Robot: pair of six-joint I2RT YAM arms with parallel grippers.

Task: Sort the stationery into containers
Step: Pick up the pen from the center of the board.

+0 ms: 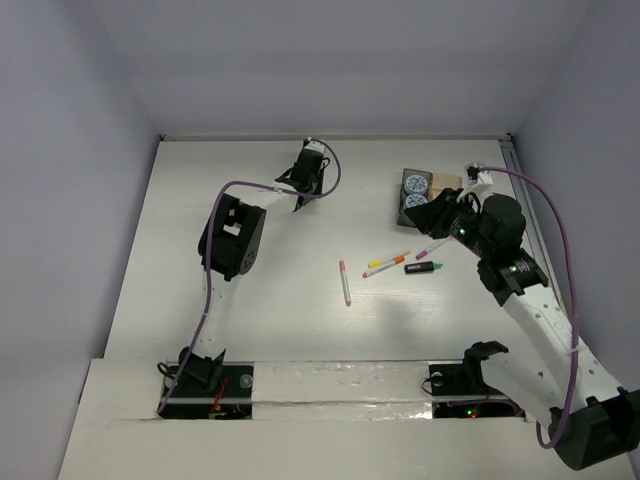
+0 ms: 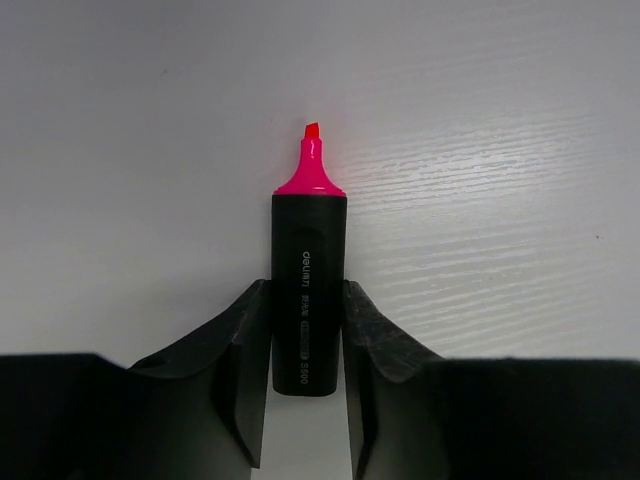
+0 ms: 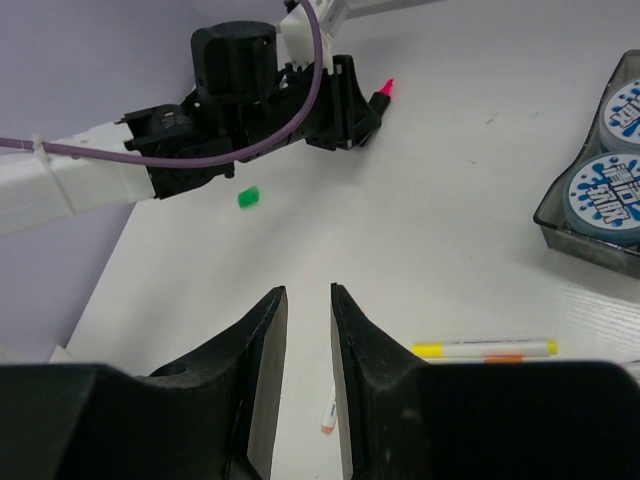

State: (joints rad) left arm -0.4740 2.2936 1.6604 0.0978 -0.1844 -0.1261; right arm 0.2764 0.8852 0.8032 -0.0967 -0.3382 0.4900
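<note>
Left gripper [image 1: 303,192] from above: far out at the back left of the table [image 1: 250,300], well apart from the trays [image 1: 445,184]; right gripper [image 1: 443,215] just beside them. Between the arms, loose pens [image 1: 388,263] and a green-capped highlighter [image 1: 422,267].

From the left wrist: clenched on the black barrel of a pink highlighter [image 2: 308,230], tip bare.

From the right wrist: jaws narrowly parted, grasping nothing; two blue-white rolls [image 3: 605,190] in the dark grey tray [image 3: 585,248]; yellow pen [image 3: 485,348] near.
</note>
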